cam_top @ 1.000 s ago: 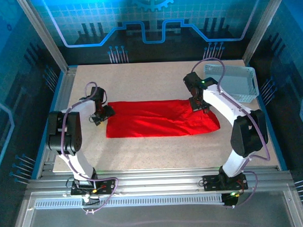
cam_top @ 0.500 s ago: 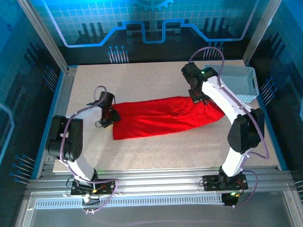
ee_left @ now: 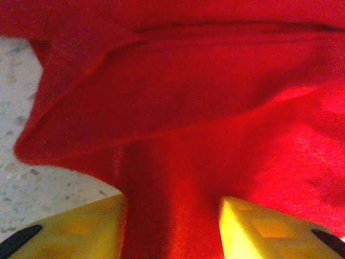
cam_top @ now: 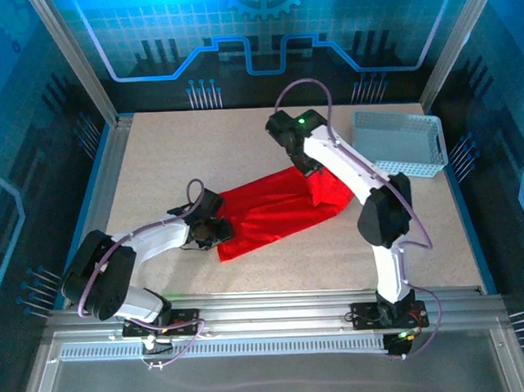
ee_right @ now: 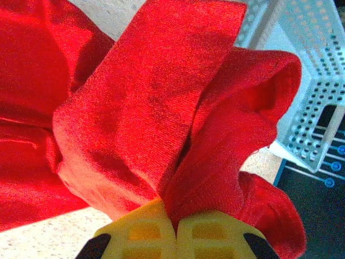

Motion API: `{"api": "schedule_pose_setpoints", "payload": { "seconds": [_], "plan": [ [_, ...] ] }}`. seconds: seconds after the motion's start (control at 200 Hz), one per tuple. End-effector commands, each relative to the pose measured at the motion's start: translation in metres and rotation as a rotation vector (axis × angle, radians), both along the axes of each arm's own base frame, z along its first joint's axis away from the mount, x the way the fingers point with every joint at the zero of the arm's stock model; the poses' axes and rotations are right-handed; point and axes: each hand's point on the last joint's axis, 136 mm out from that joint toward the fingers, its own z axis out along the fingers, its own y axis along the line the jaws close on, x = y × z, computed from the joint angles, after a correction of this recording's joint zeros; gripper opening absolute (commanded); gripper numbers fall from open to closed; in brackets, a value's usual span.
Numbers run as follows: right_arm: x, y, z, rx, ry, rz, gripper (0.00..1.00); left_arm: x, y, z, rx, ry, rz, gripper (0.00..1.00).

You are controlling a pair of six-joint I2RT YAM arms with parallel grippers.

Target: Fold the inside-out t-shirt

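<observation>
Speckled beige worktop [cam_top: 243,145] from above, metal-framed, blue-lit patterned walls [cam_top: 153,45] behind. A red t-shirt [cam_top: 271,213] stretches slantwise at mid-worktop between the left end effector [cam_top: 213,232] and the right end effector [cam_top: 306,167]; a light-blue mesh basket [cam_top: 400,144] sits far right.

Left wrist: the yellow fingers [ee_left: 259,229] stand partly apart, a band of red cloth filling the gap and touching both – whether they squeeze it I cannot tell.

Right wrist: the fingers are pressed together, pinching a bunched fold of the t-shirt – basket just beyond.
</observation>
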Motion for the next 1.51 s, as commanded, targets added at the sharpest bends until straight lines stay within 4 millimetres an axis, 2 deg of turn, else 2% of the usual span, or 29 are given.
{"api": "schedule_pose_setpoints", "payload": {
  "seconds": [0.0, 0.255, 0.395, 0.535, 0.59, 1.121, 1.231, 1.251, 1.371, 1.501],
  "plan": [
    [-0.014, 0.026, 0.005, -0.024, 0.042, 0.042, 0.0, -0.017, -0.001, 0.0, -0.038, 0.035, 0.027, 0.47],
    [-0.049, 0.094, -0.012, 0.112, 0.125, 0.052, 0.0, -0.028, 0.011, -0.002, -0.051, -0.015, 0.083, 0.47],
    [-0.071, 0.137, -0.022, 0.268, 0.169, 0.057, 0.0, -0.027, 0.008, -0.007, -0.072, -0.02, 0.081, 0.43],
    [-0.085, 0.176, -0.033, 0.434, 0.207, 0.05, 0.0, -0.028, 0.005, -0.014, -0.083, -0.01, 0.079, 0.4],
    [-0.088, 0.186, -0.035, 0.474, 0.215, 0.043, 0.0, -0.028, 0.005, -0.016, -0.087, -0.008, 0.078, 0.38],
    [-0.103, 0.243, -0.052, 0.63, 0.314, 0.063, 0.0, -0.035, 0.007, -0.024, -0.095, 0.0, 0.09, 0.34],
    [-0.102, 0.25, -0.053, 0.658, 0.314, 0.059, 0.0, -0.036, 0.008, -0.023, -0.094, -0.003, 0.089, 0.34],
    [-0.101, 0.252, -0.064, 0.646, 0.33, 0.051, 0.0, -0.036, 0.008, -0.024, -0.093, -0.003, 0.089, 0.34],
    [-0.099, 0.26, -0.07, 0.678, 0.353, 0.044, 0.0, -0.037, 0.009, -0.024, -0.092, -0.003, 0.092, 0.33],
    [-0.103, 0.278, -0.073, 0.744, 0.394, 0.061, 0.14, -0.038, 0.011, -0.023, -0.086, -0.009, 0.099, 0.34]
  ]
}}
